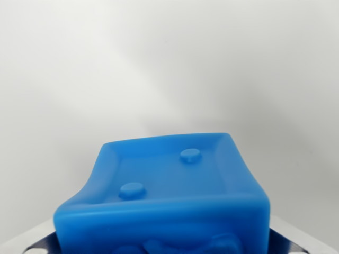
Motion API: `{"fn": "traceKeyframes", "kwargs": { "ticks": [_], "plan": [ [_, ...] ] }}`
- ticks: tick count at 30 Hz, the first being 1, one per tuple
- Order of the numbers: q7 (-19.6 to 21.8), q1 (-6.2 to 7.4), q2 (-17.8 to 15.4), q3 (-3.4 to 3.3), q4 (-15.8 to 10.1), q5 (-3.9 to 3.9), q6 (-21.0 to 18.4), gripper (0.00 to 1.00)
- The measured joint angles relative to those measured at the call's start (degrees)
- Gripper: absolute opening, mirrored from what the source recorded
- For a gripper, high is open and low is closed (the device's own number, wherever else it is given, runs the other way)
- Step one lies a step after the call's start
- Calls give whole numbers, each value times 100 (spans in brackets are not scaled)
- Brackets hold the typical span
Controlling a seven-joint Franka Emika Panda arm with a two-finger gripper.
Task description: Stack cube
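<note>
Closest to the camera, along the bottom edge at about 7 o'clock and 5 o'clock, two bits of shiny grey metal (304, 244) peek out on each side. They may be part of the fingers, but the tips do not show. So I cannot tell if the fingers are apart, together, or clamped on something.

Just past the metal, at 6 o'clock, sits the blue cube (169, 203). It is very big in the wrist view and fills the lower middle. It looks soft and a bit squashed, with rounded edges. Its top face has a sunken square with two little round bumps, one at about 7 o'clock on that face and one at about 1 o'clock. The front face has raised shapes too, but the picture cuts them off.

Behind the cube, from 9 o'clock over 12 o'clock to 3 o'clock, there is only a plain white-grey blur. It could be the bench or a wall. I cannot tell which. No second cube shows here.

My guess is that the cube sits between the fingers and is being carried. That would be the middle of the job. Next, the arm would need to find the other cube, line this one up right over it, go down slowly, and let go.
</note>
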Motion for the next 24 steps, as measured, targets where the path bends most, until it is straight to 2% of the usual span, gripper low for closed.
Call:
{"fn": "traceKeyframes", "kwargs": {
  "ticks": [24],
  "plan": [
    [-58,-18,-845,31,-78,82,-747,0]
  ]
}}
